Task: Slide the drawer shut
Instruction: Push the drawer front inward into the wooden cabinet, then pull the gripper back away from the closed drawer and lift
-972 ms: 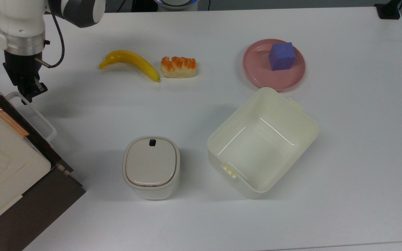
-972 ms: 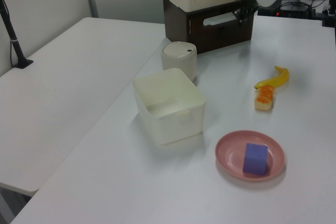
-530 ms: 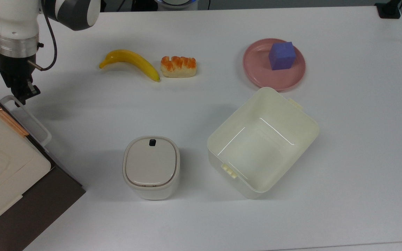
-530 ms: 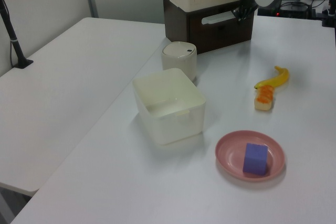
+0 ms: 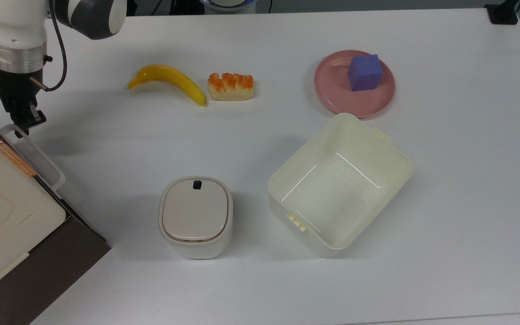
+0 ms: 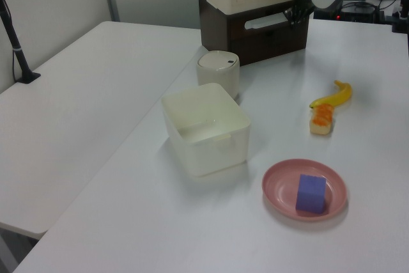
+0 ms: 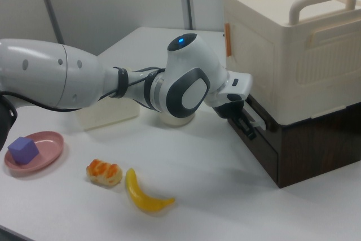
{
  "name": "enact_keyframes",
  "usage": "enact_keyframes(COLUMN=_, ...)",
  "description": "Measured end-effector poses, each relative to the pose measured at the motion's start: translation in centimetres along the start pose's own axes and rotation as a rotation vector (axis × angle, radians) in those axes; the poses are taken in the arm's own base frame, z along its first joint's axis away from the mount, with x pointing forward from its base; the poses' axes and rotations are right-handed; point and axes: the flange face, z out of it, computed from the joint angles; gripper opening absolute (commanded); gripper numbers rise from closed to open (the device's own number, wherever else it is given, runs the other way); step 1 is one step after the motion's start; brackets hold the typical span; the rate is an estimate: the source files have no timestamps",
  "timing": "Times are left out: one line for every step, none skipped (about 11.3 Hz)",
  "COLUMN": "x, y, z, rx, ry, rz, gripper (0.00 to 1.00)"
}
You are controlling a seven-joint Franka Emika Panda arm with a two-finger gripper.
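The gripper [image 5: 24, 121] is pressed against the drawer's [image 7: 265, 139] handle [image 5: 39, 155]. The jaws are shut. Judged nearly shut, the drawer calls for a final push.

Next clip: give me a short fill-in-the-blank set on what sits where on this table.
1. The purple cube sits on the ____ plate.
2. In the top view, the banana lies to the ____ of the orange-topped bread.
3. The pincer is at the drawer's white ____.
4. The small bin beside the open bin has its lid ____.

Missing words: pink; left; handle; closed
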Motion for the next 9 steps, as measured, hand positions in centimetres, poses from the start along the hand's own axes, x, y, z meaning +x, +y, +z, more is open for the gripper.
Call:
enact_keyframes(x=0.0, y=0.0, z=-0.2, rx=0.001, ry=0.002, rz=-0.002, gripper=0.00)
enact_keyframes(x=0.1, y=-0.1, z=-0.6, rx=0.000, ry=-0.003, rz=-0.004, gripper=0.00)
enact_keyframes(x=0.1, y=-0.5, z=-1.6, rx=-0.004, ry=-0.014, rz=-0.014, gripper=0.00)
enact_keyframes(x=0.1, y=-1.6, z=-3.4, rx=-0.005, ry=-0.030, rz=-0.030, gripper=0.00)
enact_keyframes(x=-0.1, y=-2.8, z=-5.5, rx=-0.012, ry=-0.058, rz=-0.046, gripper=0.00)
enact_keyframes(x=-0.5, y=-3.5, z=-6.9, rx=-0.022, ry=-0.089, rz=-0.058, gripper=0.00)
enact_keyframes(x=-1.2, y=-4.5, z=-8.9, rx=-0.038, ry=-0.135, rz=-0.076, gripper=0.00)
enact_keyframes(x=-1.9, y=-5.2, z=-10.5, rx=-0.049, ry=-0.173, rz=-0.090, gripper=0.00)
enact_keyframes(x=-2.5, y=-5.8, z=-12.1, rx=-0.051, ry=-0.211, rz=-0.098, gripper=0.00)
